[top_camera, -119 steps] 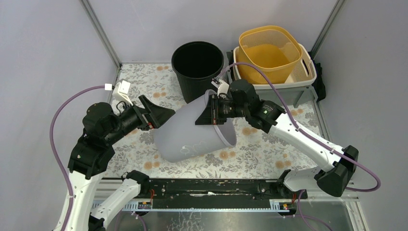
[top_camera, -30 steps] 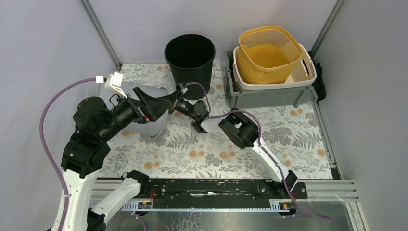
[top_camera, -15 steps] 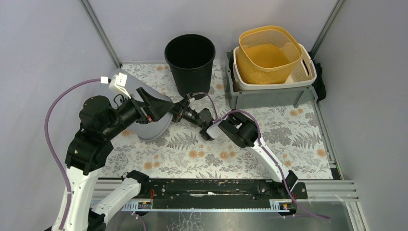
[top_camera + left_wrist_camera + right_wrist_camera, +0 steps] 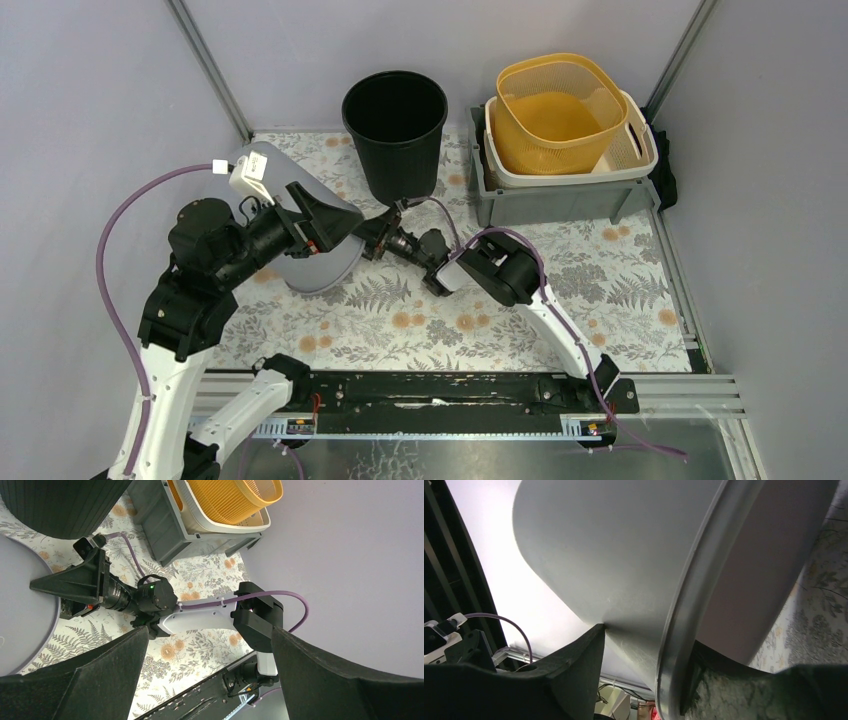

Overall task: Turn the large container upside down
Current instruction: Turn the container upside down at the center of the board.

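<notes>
The large container point(image 4: 328, 264) stands on the floral mat point(image 4: 560, 260) at about nine o'clock, its base turned upward and a little tilted. The right gripper point(image 4: 644, 672) is opening at its rim. The left gripper point(image 4: 209, 632) is spread wide above it, holding nothing.

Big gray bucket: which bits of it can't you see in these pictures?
- Top view: the left gripper covers the middle of the gray bucket.
- Left wrist view: the frame's left edge cuts off all but a slice.
- Right wrist view: too close; only wall and rim show, and the right gripper hides the rim's lower end.
</notes>
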`<state>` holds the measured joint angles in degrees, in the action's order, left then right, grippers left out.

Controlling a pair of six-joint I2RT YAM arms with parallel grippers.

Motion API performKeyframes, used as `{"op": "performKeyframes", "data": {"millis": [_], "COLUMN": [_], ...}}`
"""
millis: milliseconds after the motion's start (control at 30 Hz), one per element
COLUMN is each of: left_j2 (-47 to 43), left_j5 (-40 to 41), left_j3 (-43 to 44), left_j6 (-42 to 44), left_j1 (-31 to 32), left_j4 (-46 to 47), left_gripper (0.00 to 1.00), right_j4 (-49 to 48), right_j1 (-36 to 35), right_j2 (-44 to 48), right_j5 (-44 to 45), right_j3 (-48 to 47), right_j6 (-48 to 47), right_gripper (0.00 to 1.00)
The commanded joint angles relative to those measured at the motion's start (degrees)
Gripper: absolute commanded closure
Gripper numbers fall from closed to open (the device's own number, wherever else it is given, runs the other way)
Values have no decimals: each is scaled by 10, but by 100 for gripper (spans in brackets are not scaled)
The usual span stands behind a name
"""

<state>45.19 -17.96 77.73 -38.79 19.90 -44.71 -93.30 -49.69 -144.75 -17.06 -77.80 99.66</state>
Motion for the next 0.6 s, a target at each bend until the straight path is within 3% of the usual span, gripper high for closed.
{"op": "performKeyframes", "data": {"millis": [0,267,567], "left_j2": [-4,-4,-4], "left_j5": [1,0,1], "left_j3": [-5,-7,-10], "left_j6": [9,10,10], "left_j1": [1,0,1], "left_j4": [21,21,22], "left_gripper": [0,0,0], "right_j4": [-41,-27,19], "right_j1": [7,11,18], "right_j2": [33,44,71], "right_j5": [-8,-7,-8], "right_j3": [25,69,122], "right_j6": [-21,-32,-58], "right_gripper": [42,33,31]}}
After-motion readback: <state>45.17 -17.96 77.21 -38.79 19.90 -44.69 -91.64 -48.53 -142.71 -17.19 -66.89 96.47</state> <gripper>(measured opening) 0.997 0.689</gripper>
